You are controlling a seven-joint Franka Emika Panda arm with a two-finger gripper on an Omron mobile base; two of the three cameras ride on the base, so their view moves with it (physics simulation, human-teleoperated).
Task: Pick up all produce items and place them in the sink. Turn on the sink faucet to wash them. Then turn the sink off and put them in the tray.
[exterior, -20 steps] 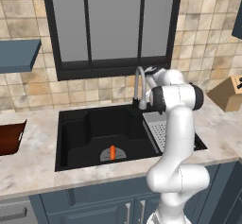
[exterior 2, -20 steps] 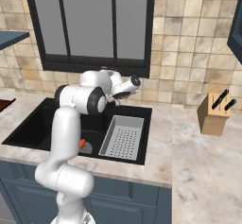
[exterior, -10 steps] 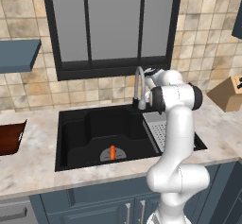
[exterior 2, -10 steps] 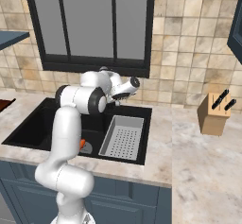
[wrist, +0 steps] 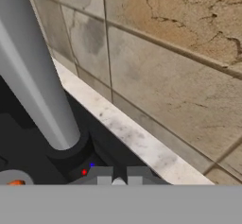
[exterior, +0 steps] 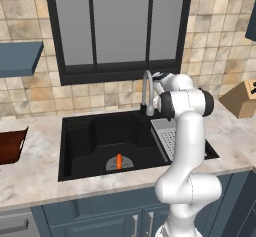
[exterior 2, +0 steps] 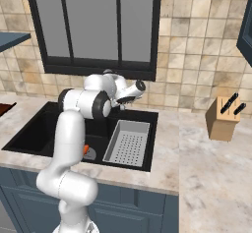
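The small orange carrot [exterior: 119, 161] lies on the grey drain disc at the bottom of the black sink [exterior: 82, 146]; its end also peeks in as carrot [wrist: 14, 183]. The silver gooseneck sink faucet [exterior: 146, 88] stands at the back rim. My gripper [wrist: 119, 175] is shut, fingertips [wrist: 102, 173] nearly touching, low behind the sink faucet [wrist: 38, 76], right by its dark base and close to the tiled wall. From the right, the gripper [exterior 2: 121, 104] sits at the sink's back edge. Whether anything is pinched I cannot tell. The reddish-brown tray [exterior: 10, 146] rests on the counter far left.
A light grey perforated drainer basket [exterior: 169, 140] fills the right part of the basin, also seen as basket [exterior 2: 127, 141]. A wooden knife block [exterior 2: 224, 116] stands on the right counter. A dark-framed window [exterior: 120, 26] and the tiled wall rise just behind the faucet.
The jaws have come together from open to shut. The arm, the carrot and both base views stay where they were.
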